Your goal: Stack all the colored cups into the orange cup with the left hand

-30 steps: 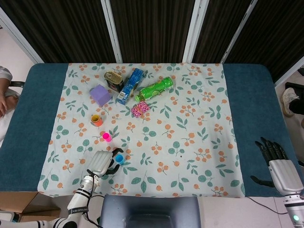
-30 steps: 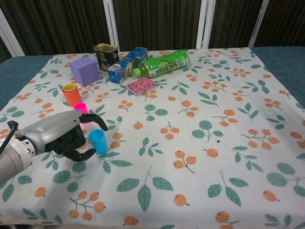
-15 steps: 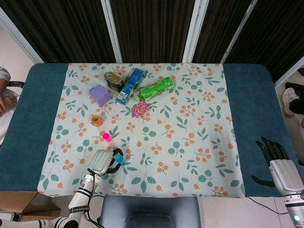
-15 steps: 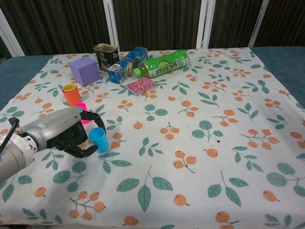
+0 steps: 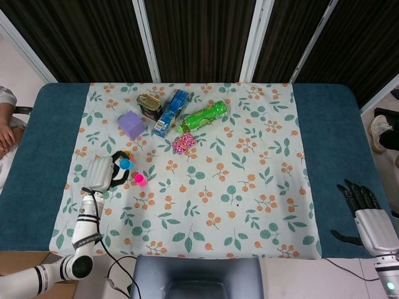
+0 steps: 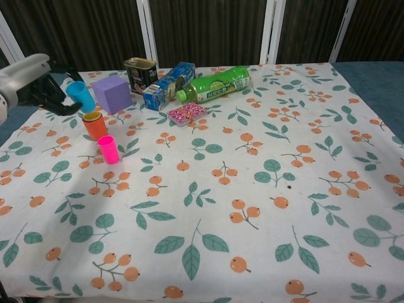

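Note:
My left hand point(image 6: 30, 78) holds the blue cup point(image 6: 79, 96) in the air, tilted, just above and slightly left of the orange cup point(image 6: 95, 125). The orange cup stands upright on the floral cloth, with the pink cup point(image 6: 108, 149) upright just in front of it. In the head view the left hand point(image 5: 101, 174) and blue cup point(image 5: 125, 163) cover most of the orange cup, and the pink cup point(image 5: 140, 179) stands free beside them. My right hand point(image 5: 363, 212) hangs off the table's right edge, fingers apart, holding nothing.
Behind the cups stand a purple cube point(image 6: 112, 93), a tin can point(image 6: 140, 74), a blue carton point(image 6: 169, 77) and a lying green bottle point(image 6: 214, 84). A pink packet point(image 6: 187, 113) lies in front of them.
The left hand closed on the blue cup near the table's front, lifted it and carried it back and left to above the orange cup. The right hand stayed put.

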Robot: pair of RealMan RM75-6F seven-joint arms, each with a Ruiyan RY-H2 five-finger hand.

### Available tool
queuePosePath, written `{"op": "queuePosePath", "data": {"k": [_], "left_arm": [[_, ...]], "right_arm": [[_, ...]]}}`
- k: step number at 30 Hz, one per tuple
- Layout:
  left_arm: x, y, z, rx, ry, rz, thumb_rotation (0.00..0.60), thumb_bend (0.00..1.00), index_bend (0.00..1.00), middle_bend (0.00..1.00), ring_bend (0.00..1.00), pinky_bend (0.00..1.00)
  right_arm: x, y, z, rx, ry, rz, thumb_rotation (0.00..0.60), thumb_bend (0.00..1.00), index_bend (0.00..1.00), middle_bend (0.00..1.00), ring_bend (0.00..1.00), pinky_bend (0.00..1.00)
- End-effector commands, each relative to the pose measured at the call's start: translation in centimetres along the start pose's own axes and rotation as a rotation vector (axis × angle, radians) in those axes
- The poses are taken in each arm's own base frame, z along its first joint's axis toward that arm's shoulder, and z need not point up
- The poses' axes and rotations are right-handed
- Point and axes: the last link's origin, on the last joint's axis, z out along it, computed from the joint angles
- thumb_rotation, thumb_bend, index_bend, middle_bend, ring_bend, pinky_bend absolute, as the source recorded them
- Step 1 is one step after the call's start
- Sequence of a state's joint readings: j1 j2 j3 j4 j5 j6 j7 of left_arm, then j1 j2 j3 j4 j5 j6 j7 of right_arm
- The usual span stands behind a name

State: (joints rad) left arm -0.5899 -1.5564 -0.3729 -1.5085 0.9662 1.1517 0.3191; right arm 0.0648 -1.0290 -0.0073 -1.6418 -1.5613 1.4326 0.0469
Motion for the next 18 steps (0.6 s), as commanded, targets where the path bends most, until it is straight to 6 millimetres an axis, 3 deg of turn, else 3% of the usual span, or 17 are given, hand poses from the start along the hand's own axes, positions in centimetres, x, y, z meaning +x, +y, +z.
{"op": "queuePosePath", "data": {"k": [1,9,18], "left_arm": [[1.0,-1.3,3.2,0.085,0.053,0.027,0.6,0.38,0.61,1.0,1.0,1.0],[-0.7,-1.3,5.5,0.126,0.039,0.053,0.6,0.38,0.61,1.0,1.0,1.0],[-2.3,-0.8,5.9,0.108,0.009,0.092,0.6,0.38,0.61,1.0,1.0,1.0]], "right_arm": [[0.1,-0.1,-0.1,0.002,0.006,-0.001,0.6,0.15,0.0,0.0,0.0,0.0],[0.6,0.4,-0.1,-0.019,0.024,0.009,0.6,0.15,0.0,0.0,0.0,0.0],[0.6,0.5,-0.1,-0.027,0.026,0.006,0.6,0.15,0.0,0.0,0.0,0.0]]}}
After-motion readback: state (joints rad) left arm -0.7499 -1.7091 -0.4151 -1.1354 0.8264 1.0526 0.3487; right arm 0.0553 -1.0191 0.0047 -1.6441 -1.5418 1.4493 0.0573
